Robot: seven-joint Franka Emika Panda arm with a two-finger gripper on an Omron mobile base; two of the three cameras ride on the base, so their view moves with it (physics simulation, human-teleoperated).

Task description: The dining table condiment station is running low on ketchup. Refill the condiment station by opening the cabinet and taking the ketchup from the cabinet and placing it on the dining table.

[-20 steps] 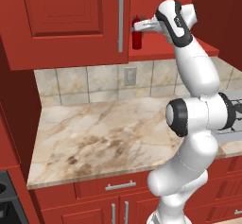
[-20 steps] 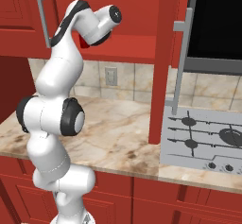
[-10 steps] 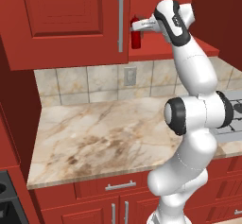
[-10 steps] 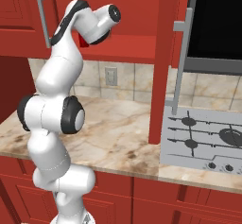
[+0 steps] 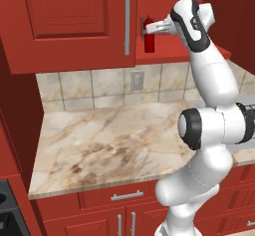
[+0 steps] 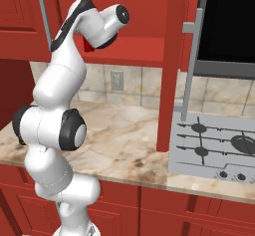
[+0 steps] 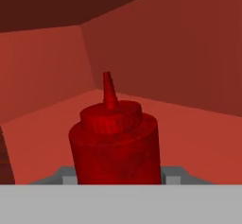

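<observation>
The ketchup [image 5: 148, 42] is a slim red squeeze bottle standing upright on the bottom shelf of the open red wall cabinet [image 5: 185, 57]. My gripper [image 5: 148, 30] reaches into the cabinet from the right and is shut on the ketchup. In the hand view the ketchup [image 7: 113, 142] sits close up, nozzle upward, with a grey finger pad [image 7: 66, 177] pressed against each side of its body. A sliver of the ketchup [image 6: 88, 46] shows under my hand in the right base view. The dining table is out of view.
The left cabinet door [image 5: 74, 21] with its silver bar handle [image 5: 127, 21] is just left of the bottle. Another door [image 6: 172, 65] stands open edge-on. Below lie a marble counter [image 5: 109, 140] with tiled backsplash and a stove [image 6: 214, 145].
The jaws have closed from wide open onto the ketchup bottle. The arm and the bottle have moved a little to the right, away from the left door.
</observation>
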